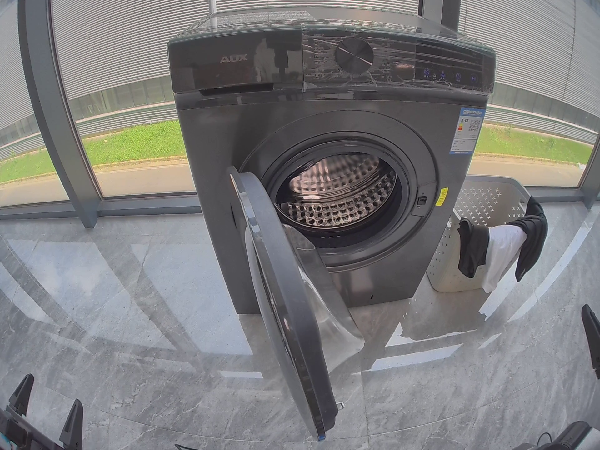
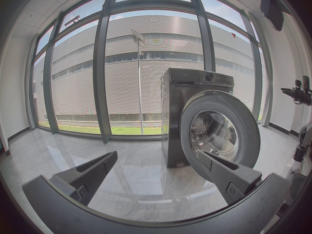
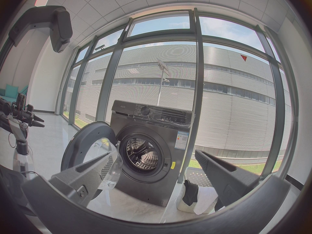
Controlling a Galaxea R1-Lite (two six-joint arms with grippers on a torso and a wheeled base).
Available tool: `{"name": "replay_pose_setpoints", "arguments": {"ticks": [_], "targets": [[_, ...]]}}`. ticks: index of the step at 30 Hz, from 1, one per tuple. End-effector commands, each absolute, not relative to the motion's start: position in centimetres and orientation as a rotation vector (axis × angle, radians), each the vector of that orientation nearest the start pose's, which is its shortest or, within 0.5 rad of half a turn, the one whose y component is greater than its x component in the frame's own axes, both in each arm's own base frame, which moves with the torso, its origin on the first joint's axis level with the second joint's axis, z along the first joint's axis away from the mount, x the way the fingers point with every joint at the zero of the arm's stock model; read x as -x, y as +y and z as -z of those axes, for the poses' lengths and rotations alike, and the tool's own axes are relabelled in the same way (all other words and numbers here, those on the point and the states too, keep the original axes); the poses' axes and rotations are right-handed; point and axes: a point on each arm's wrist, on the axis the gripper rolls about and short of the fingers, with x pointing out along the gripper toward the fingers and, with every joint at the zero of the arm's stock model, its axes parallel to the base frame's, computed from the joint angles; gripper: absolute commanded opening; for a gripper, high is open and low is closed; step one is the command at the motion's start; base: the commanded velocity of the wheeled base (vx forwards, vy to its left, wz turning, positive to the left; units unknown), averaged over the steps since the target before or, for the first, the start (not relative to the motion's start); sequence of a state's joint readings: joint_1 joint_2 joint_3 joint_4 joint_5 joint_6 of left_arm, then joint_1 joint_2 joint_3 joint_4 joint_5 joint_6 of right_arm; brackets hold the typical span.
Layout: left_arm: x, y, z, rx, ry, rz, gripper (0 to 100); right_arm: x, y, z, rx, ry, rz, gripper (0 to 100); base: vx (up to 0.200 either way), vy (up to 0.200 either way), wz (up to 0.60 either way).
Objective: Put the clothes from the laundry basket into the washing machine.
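A grey front-loading washing machine (image 1: pixel 325 157) stands in the middle with its round door (image 1: pixel 281 307) swung open toward me and an empty steel drum (image 1: pixel 340 192). To its right on the floor sits a white laundry basket (image 1: pixel 484 210) with black and white clothes (image 1: pixel 500 245) draped over its front rim. My left gripper (image 1: pixel 47 404) is low at the near left, open and holding nothing; the left wrist view shows its fingers (image 2: pixel 97 169) spread wide. My right gripper (image 3: pixel 152 166) is open too, far from the basket (image 3: pixel 195 197), one fingertip (image 1: pixel 590 335) at the right edge.
Polished grey marble floor (image 1: pixel 125 295) spreads around the machine, with free room on the left and in front. Tall windows (image 1: pixel 112 64) with dark frames stand close behind. The open door juts out into the space before the drum.
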State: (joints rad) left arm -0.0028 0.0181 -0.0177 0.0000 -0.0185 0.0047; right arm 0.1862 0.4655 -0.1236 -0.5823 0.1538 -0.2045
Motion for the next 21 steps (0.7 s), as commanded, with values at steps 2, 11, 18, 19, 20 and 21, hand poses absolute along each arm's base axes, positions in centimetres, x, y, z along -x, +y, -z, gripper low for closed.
{"name": "replay_pose_setpoints", "arguments": {"ticks": [2, 11, 18, 19, 20, 21], "targets": [[2.3, 0.0, -7.6, -0.005, 0.001, 0.021, 100, -1.9, 0.7, -16.7, 0.191, -0.268, -0.311, 100, 0.0, 0.0, 0.0], [2.3, 0.0, -7.5, -0.005, 0.003, 0.02, 100, -1.9, 0.7, -15.9, 0.188, -0.247, -0.303, 100, 0.0, 0.0, 0.0], [2.3, 0.0, -7.6, -0.011, 0.0, 0.018, 100, -1.9, 0.7, -15.8, 0.186, -0.241, -0.3, 100, 0.0, 0.0, 0.0], [2.3, 0.0, -7.6, -0.025, -0.005, 0.023, 100, -1.9, 0.7, -15.8, 0.186, -0.241, -0.3, 100, 0.0, 0.0, 0.0], [2.3, -0.1, -7.7, -0.038, -0.011, 0.024, 100, -1.9, 0.7, -15.8, 0.186, -0.243, -0.299, 100, 0.0, 0.0, 0.0], [2.3, -0.1, -7.7, -0.042, -0.013, 0.029, 100, -1.9, 0.7, -15.8, 0.186, -0.243, -0.299, 100, 0.0, 0.0, 0.0]]}}
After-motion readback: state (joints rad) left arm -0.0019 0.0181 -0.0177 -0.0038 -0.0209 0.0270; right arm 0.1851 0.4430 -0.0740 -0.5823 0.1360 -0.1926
